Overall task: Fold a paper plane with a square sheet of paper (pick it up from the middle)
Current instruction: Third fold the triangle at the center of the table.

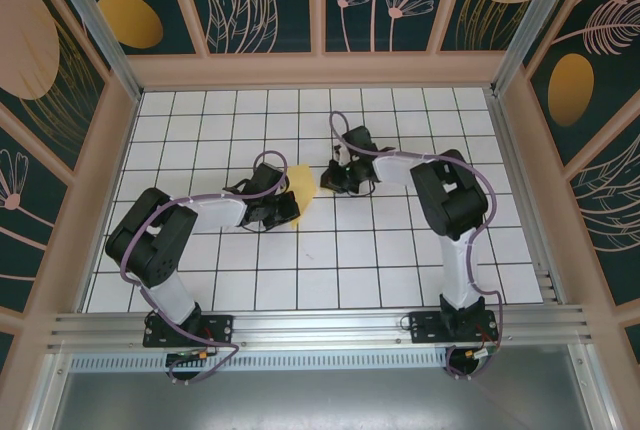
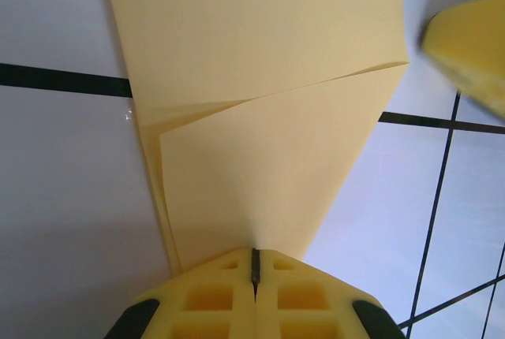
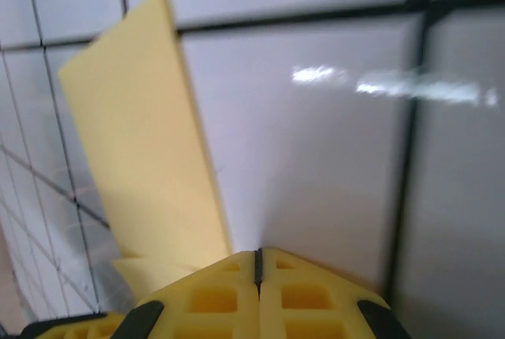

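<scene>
The square sheet of paper [image 1: 303, 190] is yellow and lies folded over itself on the white grid table [image 1: 400, 250], between my two grippers. In the left wrist view the paper [image 2: 260, 118] shows a diagonal flap and narrows toward my left gripper [image 2: 254, 252]. That gripper is shut, and its tips rest on the paper's near end. In the top view the left gripper [image 1: 288, 212] sits at the paper's lower left. My right gripper [image 1: 322, 186] is shut just right of the paper. Its tips [image 3: 256, 251] rest on bare table, with the paper [image 3: 142, 158] to their left.
A yellow finger of the right gripper [image 2: 473, 47] is visible past the paper's right corner. Patterned walls [image 1: 320, 0] close in the table on three sides. An aluminium rail [image 1: 320, 330] runs along the near edge by the arm bases.
</scene>
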`<state>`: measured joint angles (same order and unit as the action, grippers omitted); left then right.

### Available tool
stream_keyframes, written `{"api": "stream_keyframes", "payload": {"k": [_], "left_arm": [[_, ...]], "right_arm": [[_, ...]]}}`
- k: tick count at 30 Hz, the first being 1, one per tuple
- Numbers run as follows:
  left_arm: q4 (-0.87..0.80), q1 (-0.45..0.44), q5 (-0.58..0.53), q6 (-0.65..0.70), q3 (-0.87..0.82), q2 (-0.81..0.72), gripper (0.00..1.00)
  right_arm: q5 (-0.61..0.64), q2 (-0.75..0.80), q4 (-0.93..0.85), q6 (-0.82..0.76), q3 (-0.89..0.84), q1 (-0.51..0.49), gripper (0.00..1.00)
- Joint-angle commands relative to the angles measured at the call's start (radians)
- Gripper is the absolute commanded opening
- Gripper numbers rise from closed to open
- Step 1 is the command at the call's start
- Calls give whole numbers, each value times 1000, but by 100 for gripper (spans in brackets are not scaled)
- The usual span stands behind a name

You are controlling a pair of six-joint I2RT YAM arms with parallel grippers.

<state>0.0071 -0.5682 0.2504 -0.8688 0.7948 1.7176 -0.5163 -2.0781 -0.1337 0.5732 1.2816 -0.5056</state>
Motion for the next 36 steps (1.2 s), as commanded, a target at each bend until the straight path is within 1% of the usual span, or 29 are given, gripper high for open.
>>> {"api": "stream_keyframes", "payload": {"k": [1,6,9,14,18,24,27,32,36], "left_arm": [[-96,1,-45,18,-17,23,0],[-99,1,-43,25,-11,22,0],[-96,1,-43,25,-10,22,0],[-95,1,-41,26,-8,21,0],[-94,1,-37,26,-6,19,0],[-100,1,-19,35,-8,8,0],[-97,1,13,47,-17,2,2],[-66,1,88,49,-50,-66,6],[-64,-7,112,54,-70,-90,8]], "right_arm": [[59,38,-42,-41,29,12,0],[42,84,-36,-47,12,-36,0],[22,66,-28,-38,9,-91,0],[0,11,-17,-14,20,-127,0],[-6,-17,-17,-3,28,-131,0],[39,-63,-65,11,46,-116,0],[53,-75,-73,30,41,-104,0],[58,-79,-73,40,39,-100,0],[59,-80,-75,42,41,-99,0]]}}
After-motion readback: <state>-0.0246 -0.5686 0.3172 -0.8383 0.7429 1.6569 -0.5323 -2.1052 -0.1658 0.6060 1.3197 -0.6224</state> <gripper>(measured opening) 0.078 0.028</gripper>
